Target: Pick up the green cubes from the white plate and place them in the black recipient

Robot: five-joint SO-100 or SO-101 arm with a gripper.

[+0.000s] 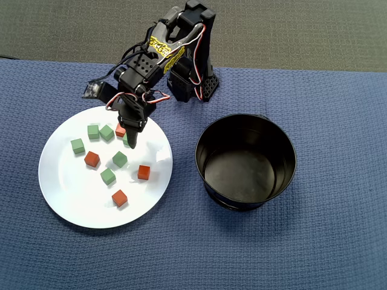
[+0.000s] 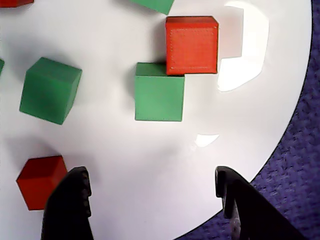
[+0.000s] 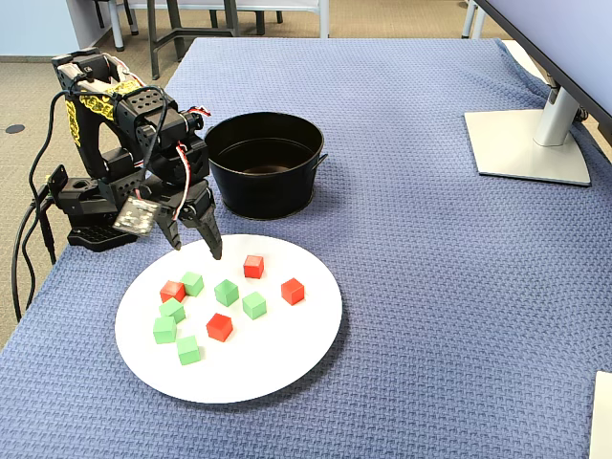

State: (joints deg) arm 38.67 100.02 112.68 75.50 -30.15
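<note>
So the gripper (image 2: 152,195) is hanging over the white plate (image 1: 66,199) with its jaws spread wide and nothing between them. In the wrist view you can see both black fingers (image 2: 70,205) poking in from the bottom edge, with bare plate showing in the gap.

Straight ahead of the open jaws in that view sits a green cube (image 2: 159,92), and touching its far right corner is a red-orange cube (image 2: 191,45). Off to the left of the gripper's line there's another green one (image 2: 50,90), turned at an angle, and a second red-orange cube (image 2: 39,181) sits just beside the left finger. A sliver of one more green cube (image 2: 154,4) peeks in at the top edge.

From the overhead view the gripper (image 1: 132,140) is at the plate's upper edge, partly covering a green cube underneath it, so I can't count that cluster cleanly. The other green cubes (image 1: 120,159) are all on the plate, scattered below and to the left of the fingertips, mixed with the red-orange ones (image 1: 143,172).

The black recipient (image 1: 208,136) is well off to the right of the gripper in the overhead view, sitting on the blue cloth (image 1: 314,241), apart from the plate. Looks empty inside. In the fixed view the pot (image 3: 263,191) is just behind the gripper (image 3: 196,234), and a monitor stand (image 3: 531,143) sits far over at the right.
</note>
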